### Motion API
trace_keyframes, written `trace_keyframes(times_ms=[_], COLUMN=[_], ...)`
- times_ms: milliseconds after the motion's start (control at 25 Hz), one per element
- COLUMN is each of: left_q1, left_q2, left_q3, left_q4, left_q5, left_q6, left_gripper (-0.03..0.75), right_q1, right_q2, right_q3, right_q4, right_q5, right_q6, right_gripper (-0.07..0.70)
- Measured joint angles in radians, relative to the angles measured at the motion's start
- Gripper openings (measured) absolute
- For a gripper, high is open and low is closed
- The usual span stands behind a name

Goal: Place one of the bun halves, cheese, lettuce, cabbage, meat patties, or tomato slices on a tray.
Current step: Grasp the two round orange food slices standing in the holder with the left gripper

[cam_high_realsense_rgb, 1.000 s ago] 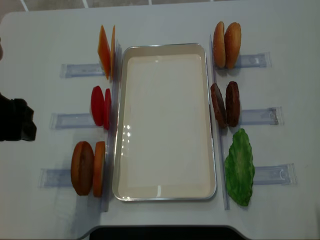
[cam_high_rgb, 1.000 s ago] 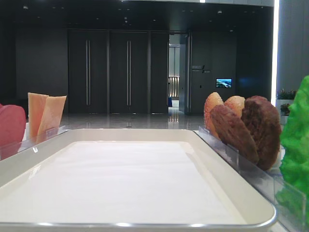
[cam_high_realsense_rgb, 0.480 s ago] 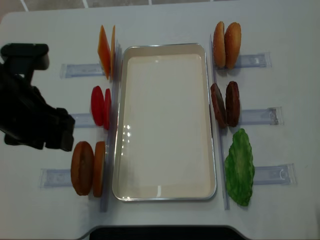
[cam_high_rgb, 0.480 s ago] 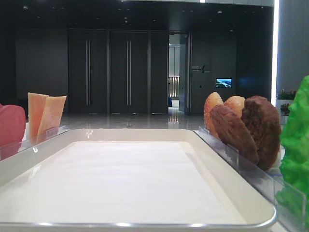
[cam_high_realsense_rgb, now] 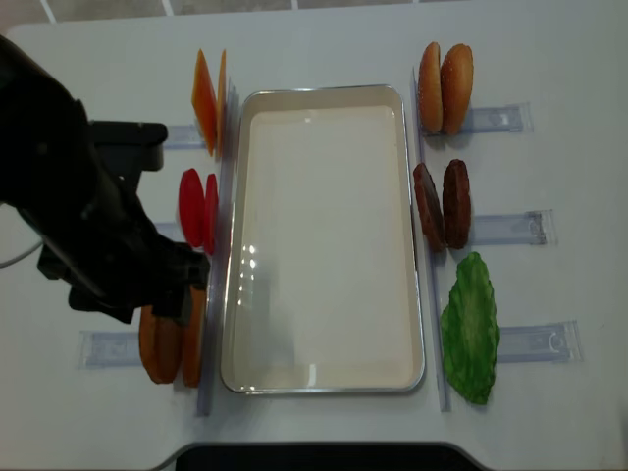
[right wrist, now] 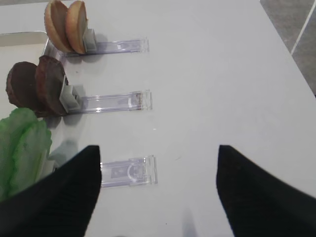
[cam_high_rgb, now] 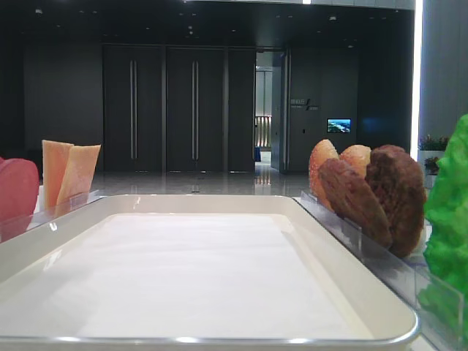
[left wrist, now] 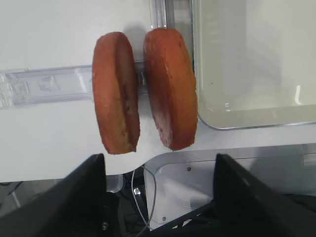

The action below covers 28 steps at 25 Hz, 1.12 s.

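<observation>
Left tool (left wrist: 160,197) hangs with its fingers spread wide above the two bun halves (left wrist: 143,91) at the near left of the bench (cam_high_realsense_rgb: 324,39), holding nothing and touching nothing; in the left wrist view both fingers (left wrist: 64,197) show as dark shapes at the bottom, one to each side of the pair. From above, the black left arm (cam_high_realsense_rgb: 78,216) covers the upper part of that pair. Right tool (right wrist: 158,197) is also open and empty, its two dark fingers (right wrist: 59,197) framing a clear rack (right wrist: 128,172) on bare bench, beside the lettuce (right wrist: 19,148).

Count of things: one white tray (cam_high_realsense_rgb: 324,383) in the middle, with nothing on its liner. On its left side stand two cheese slices (cam_high_realsense_rgb: 208,101) at the far end, two tomato slices (cam_high_realsense_rgb: 196,208) in the middle, and the two bun halves (cam_high_realsense_rgb: 172,348) at the near end, each pair upright on edge in a rack against the tray's rim. On its right side stand two more bun halves (cam_high_realsense_rgb: 444,86) at the far end, two meat patties (cam_high_realsense_rgb: 442,204) in the middle, and two green lettuce leaves (cam_high_realsense_rgb: 471,329) at the near end. Six clear racks in all, three to each side.
</observation>
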Motion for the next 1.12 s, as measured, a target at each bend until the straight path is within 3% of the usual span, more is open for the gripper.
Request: trace_keyframes(times_ms=[920,1120], left_q1=[-0.001,-0.035], left_q2=[0.114,0.133], left_q3=[-0.017,-0.021], left_q4=[-0.015,0.018], left_q5=[-0.014,-0.036], left_q6=[-0.052,-0.076], left_gripper=[0.517,0.517], right_q1=[0.0,0.0], right_q2=[0.0,0.0], right_q3=[0.0,0.0], right_q4=[0.0,0.0], right_q5=[0.0,0.0], right_q6=[0.0,0.0], right_gripper=[0.472,0.472])
